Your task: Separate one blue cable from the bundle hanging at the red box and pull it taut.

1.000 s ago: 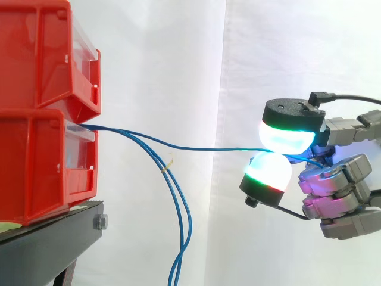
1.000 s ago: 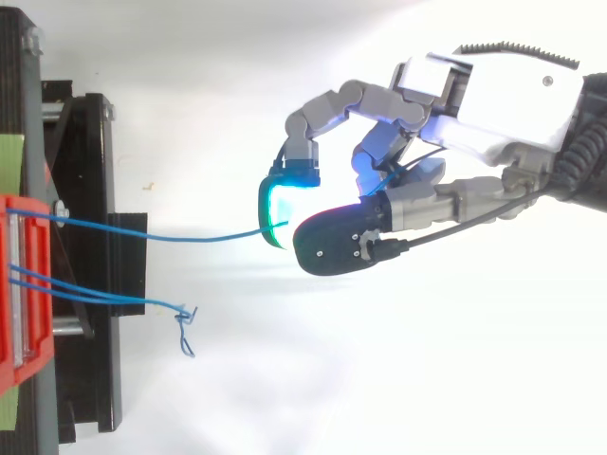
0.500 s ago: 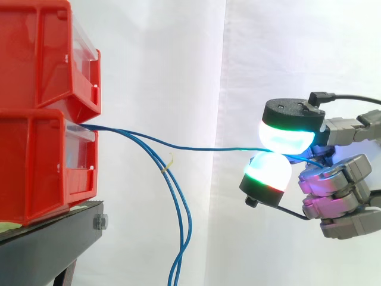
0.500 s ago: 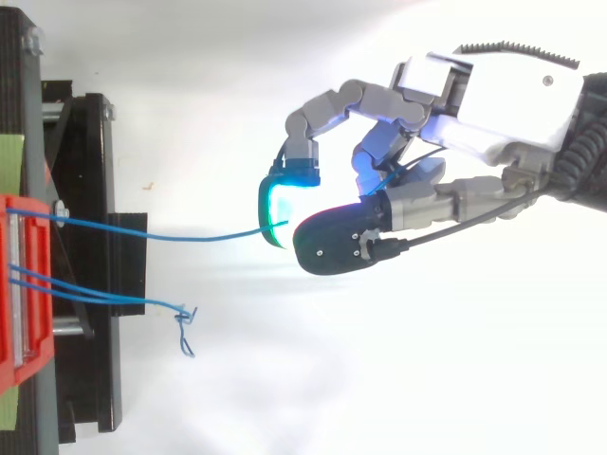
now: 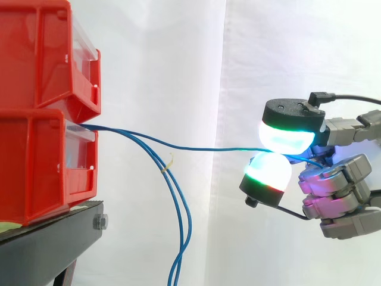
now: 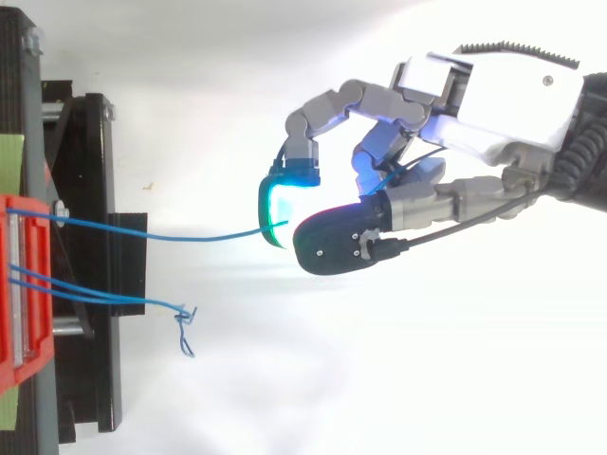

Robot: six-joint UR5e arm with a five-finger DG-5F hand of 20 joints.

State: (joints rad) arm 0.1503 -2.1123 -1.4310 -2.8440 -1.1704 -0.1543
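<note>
One thin blue cable [image 5: 196,148] [image 6: 190,237] runs from the lower red box [image 5: 41,164] across to my hand [image 5: 333,185] [image 6: 493,104], stretched nearly straight with a slight sag. My hand is shut on it: the cable is pinched between two glowing fingertips [image 5: 286,134], one above the other, to the right of the boxes. Two other blue cables [image 5: 178,220] hang down from the same box in a bundle, held by a small tie [image 5: 168,168]. In the top view they leave the box [image 6: 24,284] side by side and end in a twist [image 6: 185,327].
Two red bins are stacked on a black stand [image 5: 53,238] [image 6: 90,265] at the left. A white curtain [image 5: 178,71] fills the background. Open space lies between the stand and my hand.
</note>
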